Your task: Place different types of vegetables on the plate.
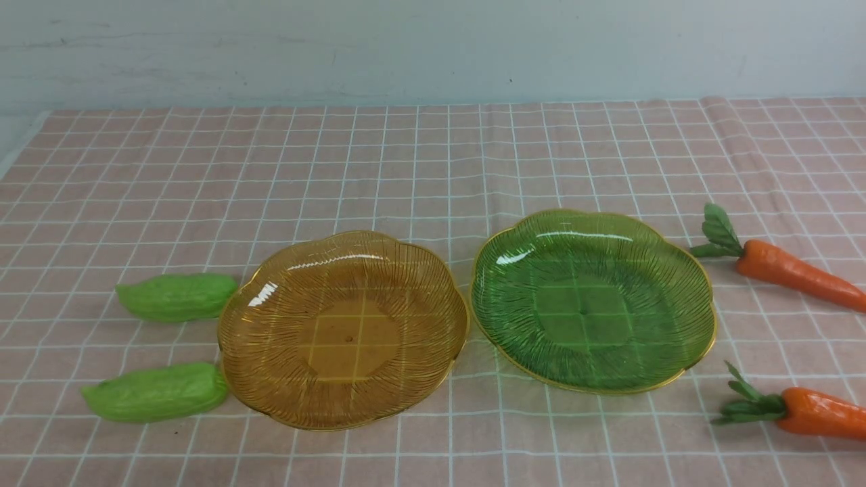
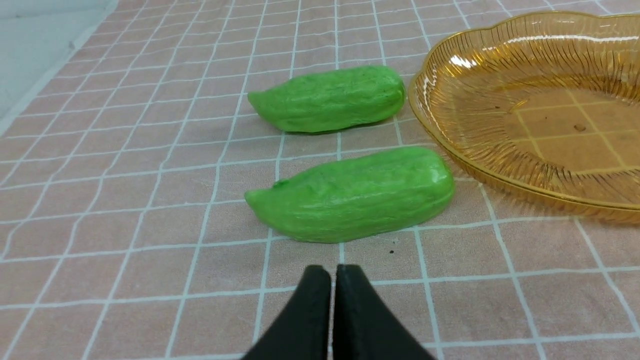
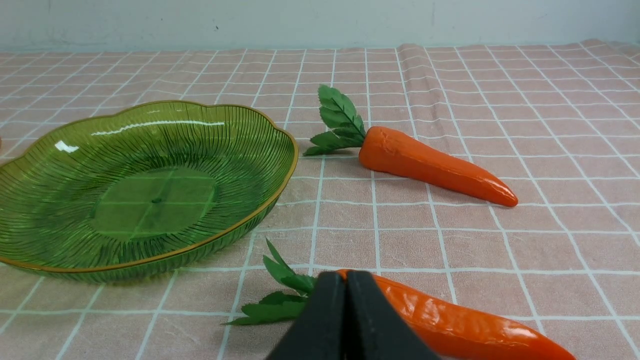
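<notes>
Two light green gourds lie left of the amber plate (image 1: 343, 329): a far gourd (image 1: 177, 296) and a near gourd (image 1: 157, 391). In the left wrist view the far gourd (image 2: 329, 98) and near gourd (image 2: 352, 193) lie beside the amber plate (image 2: 540, 107). My left gripper (image 2: 333, 272) is shut and empty, just short of the near gourd. Two orange carrots lie right of the green plate (image 1: 593, 298): a far carrot (image 1: 788, 267) and a near carrot (image 1: 808, 410). My right gripper (image 3: 345, 277) is shut and empty, in front of the near carrot (image 3: 450, 322); the far carrot (image 3: 425, 162) and green plate (image 3: 135, 187) lie beyond. Neither gripper shows in the front view.
A pink checked cloth (image 1: 433, 155) covers the table, with a raised fold (image 1: 727, 128) at the back right. A pale wall (image 1: 433, 47) stands behind. The cloth's left edge (image 1: 20, 145) meets a bare pale surface.
</notes>
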Tool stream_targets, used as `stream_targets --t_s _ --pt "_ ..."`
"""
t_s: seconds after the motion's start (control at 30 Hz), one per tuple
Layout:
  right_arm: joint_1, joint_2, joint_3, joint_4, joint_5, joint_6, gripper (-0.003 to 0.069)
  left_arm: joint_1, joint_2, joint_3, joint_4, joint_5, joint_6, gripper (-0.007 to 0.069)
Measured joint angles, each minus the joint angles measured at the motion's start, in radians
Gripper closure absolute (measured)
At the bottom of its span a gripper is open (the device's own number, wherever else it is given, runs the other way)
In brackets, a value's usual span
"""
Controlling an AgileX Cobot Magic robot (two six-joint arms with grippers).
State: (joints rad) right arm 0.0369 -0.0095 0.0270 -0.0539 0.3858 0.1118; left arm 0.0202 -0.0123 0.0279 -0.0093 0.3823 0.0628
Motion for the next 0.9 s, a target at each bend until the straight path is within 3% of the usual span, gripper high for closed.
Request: stream_targets --t_s 0.37,0.53,0.6,0.77,0.8,0.83,0.9 --pt "0.0 0.0 0.0 0.0 0.0 0.0 0.0676 0.0 0.0 0.0 0.068 0.001 0.004 0.0628" --pt "0.0 0.0 0.0 0.021 -0.004 0.016 0.0676 0.0 0.0 0.0 0.009 0.001 -0.049 0.0628" --pt "0.0 0.0 0.0 0.062 -0.013 0.048 0.0676 0.0 0.0 0.0 -0.089 0.001 -0.106 0.0628" --pt "0.0 0.0 0.0 0.338 -0.053 0.221 0.0676 0.0 0.0 0.0 -0.604 0.046 -0.434 0.0628" --pt "0.0 0.0 0.0 0.37 -0.054 0.237 0.0676 0.0 0.0 0.0 -0.642 0.049 -0.454 0.0628" --pt "0.0 0.0 0.0 0.435 -0.056 0.259 0.0676 0.0 0.0 0.0 -0.814 0.063 -0.523 0.0628" --pt "0.0 0.0 0.0 0.489 -0.058 0.264 0.0676 0.0 0.0 0.0 -0.974 0.062 -0.551 0.0628"
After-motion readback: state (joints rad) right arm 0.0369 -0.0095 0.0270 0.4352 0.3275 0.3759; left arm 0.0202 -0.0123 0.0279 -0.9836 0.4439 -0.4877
